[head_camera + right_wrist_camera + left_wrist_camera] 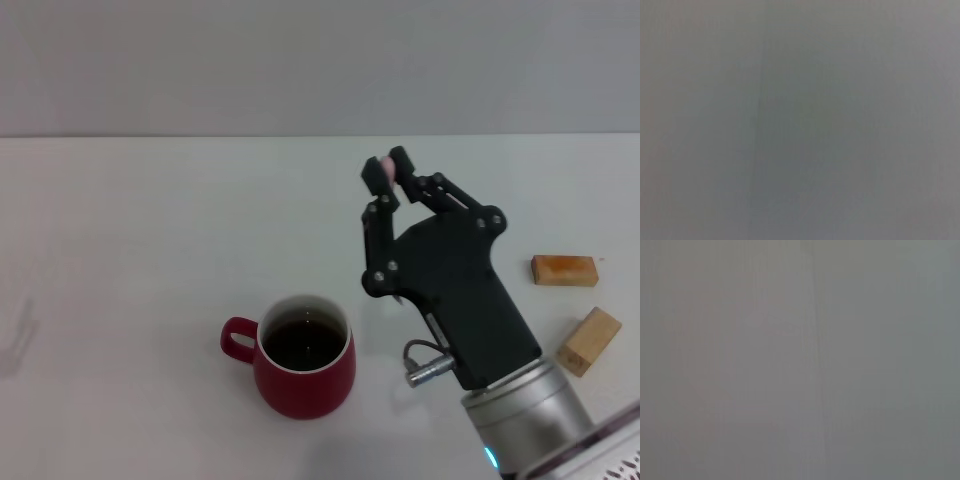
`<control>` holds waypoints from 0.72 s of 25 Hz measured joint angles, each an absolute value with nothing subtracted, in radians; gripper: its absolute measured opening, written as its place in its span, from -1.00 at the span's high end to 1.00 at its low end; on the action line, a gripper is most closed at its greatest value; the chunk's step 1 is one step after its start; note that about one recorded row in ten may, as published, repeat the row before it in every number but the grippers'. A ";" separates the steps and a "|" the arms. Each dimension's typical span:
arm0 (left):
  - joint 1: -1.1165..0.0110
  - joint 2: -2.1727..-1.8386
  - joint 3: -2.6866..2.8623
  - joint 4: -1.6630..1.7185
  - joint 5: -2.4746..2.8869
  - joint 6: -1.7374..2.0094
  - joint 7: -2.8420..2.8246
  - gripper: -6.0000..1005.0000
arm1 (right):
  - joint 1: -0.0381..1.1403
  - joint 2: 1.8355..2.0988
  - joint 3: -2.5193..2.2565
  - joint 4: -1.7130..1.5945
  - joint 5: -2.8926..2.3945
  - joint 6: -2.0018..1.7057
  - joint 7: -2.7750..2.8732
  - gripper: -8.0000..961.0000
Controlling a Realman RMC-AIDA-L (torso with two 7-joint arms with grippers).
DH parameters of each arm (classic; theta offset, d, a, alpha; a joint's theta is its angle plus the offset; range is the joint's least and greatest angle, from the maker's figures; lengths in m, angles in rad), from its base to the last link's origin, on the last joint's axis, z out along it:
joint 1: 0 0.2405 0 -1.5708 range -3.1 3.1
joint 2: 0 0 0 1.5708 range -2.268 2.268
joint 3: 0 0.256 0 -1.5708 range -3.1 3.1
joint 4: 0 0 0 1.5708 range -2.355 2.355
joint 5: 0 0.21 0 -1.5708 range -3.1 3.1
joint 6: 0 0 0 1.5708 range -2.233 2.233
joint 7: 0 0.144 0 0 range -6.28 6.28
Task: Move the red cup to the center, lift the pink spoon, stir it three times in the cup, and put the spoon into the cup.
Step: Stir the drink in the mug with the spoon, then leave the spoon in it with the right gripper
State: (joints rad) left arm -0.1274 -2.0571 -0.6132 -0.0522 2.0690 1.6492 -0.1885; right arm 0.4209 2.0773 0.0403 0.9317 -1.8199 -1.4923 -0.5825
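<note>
The red cup (304, 358) stands on the white table, handle to the left, dark liquid inside. My right gripper (387, 168) is behind and to the right of the cup, raised, its fingers shut on the pink spoon (384, 166); only a small pink bit shows between the fingertips, the rest is hidden by the gripper body. The left gripper is out of view. Both wrist views show only blank grey.
Two tan wooden blocks lie at the right: one orange-brown block (564, 270) and one paler block (589, 341). The table's far edge meets a grey wall across the top.
</note>
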 joint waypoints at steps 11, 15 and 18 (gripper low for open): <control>-0.114 -2.063 -0.615 -0.060 2.069 1.638 -0.193 -0.66 | 0.439 2.083 0.087 0.922 -1.915 -1.324 -0.450 0.98; -0.113 -2.063 -0.613 -0.062 2.069 1.638 -0.194 -0.66 | 0.444 2.084 0.098 0.910 -1.948 -1.292 -0.408 0.98; -0.113 -2.063 -0.612 -0.062 2.069 1.638 -0.194 -0.66 | 0.446 2.086 0.103 0.902 -1.963 -1.268 -0.386 0.98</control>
